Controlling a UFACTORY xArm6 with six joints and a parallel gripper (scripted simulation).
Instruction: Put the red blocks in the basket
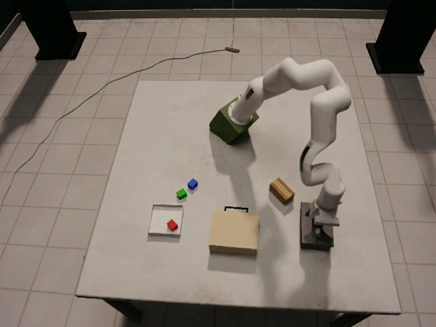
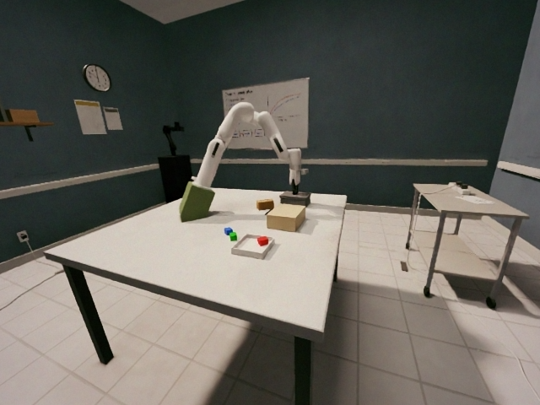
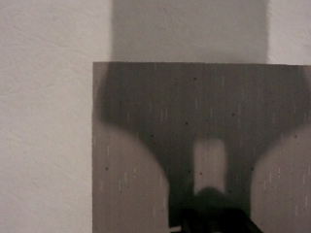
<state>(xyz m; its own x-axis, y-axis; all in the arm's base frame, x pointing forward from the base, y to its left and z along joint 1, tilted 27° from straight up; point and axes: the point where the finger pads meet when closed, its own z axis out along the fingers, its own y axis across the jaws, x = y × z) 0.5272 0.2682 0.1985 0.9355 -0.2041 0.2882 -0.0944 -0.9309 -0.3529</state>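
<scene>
Tiled floor, dark blue-green walls, a pale tabletop (image 1: pixel 169 274) (image 2: pixel 187 256). Inside the white basket (image 1: pixel 163 235) (image 2: pixel 248 253), one red block (image 1: pixel 172 225) (image 2: pixel 262 240); outside it, near each other, green block (image 1: pixel 181 193) (image 2: pixel 233 236) and blue block (image 1: pixel 192 184) (image 2: pixel 228 230). Between basket and metal box (image 1: pixel 315 247) (image 2: pixel 300 202), the light wooden cabinet (image 1: pixel 234 230) (image 2: pixel 285 218), black handle (image 1: pixel 236 208) close to its front. Pinched in the gripper (image 1: pixel 317 233) (image 2: pixel 294 191) (image 3: pixel 211 218), the dark lid (image 1: pixel 306 237) (image 2: pixel 285 196) (image 3: pixel 131 160), over the box (fully seated or not, hard to tell).

White table (image 1: pixel 158 140) (image 2: pixel 196 261) (image 3: pixel 44 146): basket (image 1: pixel 150 219) (image 2: pixel 247 254), cabinet (image 1: pixel 234 230) (image 2: pixel 285 218), metal box (image 1: pixel 315 247) (image 2: pixel 294 201), blocks.
</scene>
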